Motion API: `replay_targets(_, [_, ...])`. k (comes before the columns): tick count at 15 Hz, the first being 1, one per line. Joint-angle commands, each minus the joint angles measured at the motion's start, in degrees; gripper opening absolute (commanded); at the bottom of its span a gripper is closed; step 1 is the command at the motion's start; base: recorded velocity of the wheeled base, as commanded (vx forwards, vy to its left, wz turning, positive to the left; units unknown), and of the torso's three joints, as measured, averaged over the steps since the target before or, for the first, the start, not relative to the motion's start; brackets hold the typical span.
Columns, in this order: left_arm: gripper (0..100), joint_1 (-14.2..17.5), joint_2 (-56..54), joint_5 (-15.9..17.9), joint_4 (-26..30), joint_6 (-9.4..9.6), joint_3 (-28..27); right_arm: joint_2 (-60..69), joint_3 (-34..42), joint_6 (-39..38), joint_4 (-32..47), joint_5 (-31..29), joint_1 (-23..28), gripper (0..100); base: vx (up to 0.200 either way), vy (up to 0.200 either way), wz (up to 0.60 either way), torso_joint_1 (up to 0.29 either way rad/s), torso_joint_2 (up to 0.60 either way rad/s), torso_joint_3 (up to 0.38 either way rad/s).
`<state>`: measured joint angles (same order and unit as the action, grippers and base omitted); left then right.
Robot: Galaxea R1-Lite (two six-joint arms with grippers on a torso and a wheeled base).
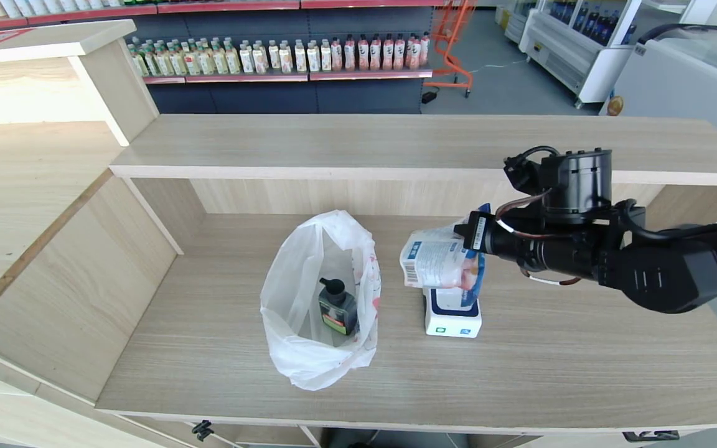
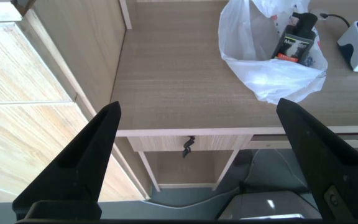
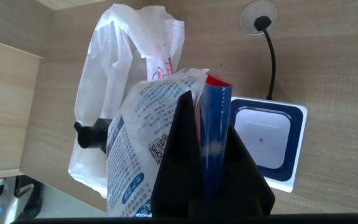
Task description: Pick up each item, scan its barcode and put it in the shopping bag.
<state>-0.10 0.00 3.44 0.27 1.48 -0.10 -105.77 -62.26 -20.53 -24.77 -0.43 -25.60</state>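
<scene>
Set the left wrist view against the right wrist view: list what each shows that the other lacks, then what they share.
Left wrist view adds: the open left gripper hovering off the front edge of the counter, the latch under it, and the wooden side wall. Right wrist view adds: the right gripper shut on the printed packet above the scanner, and a round cable outlet. Shared: the counter, the white shopping bag, the pump bottle inside it, and the scanner.

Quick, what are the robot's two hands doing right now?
Left gripper: open, holding nothing.
Right gripper: shut on the blue and white packet.
</scene>
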Motion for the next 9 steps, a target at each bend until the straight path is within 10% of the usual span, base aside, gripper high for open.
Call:
replay_targets(1, [100, 0.01, 0.00, -0.01, 0.00, 0.02, 0.01, -5.94, -2.69, 1.28, -0.28, -0.10, -1.21, 0, 0.000, 0.000, 0.00, 0.000, 0.00, 0.000])
replay_targets(9, [100, 0.01, 0.09, -0.01, 0.00, 0.02, 0.01, -15.35, -12.71, 6.55, -2.39, 0.34, -4.90, 0, 0.000, 0.000, 0.00, 0.000, 0.00, 0.000])
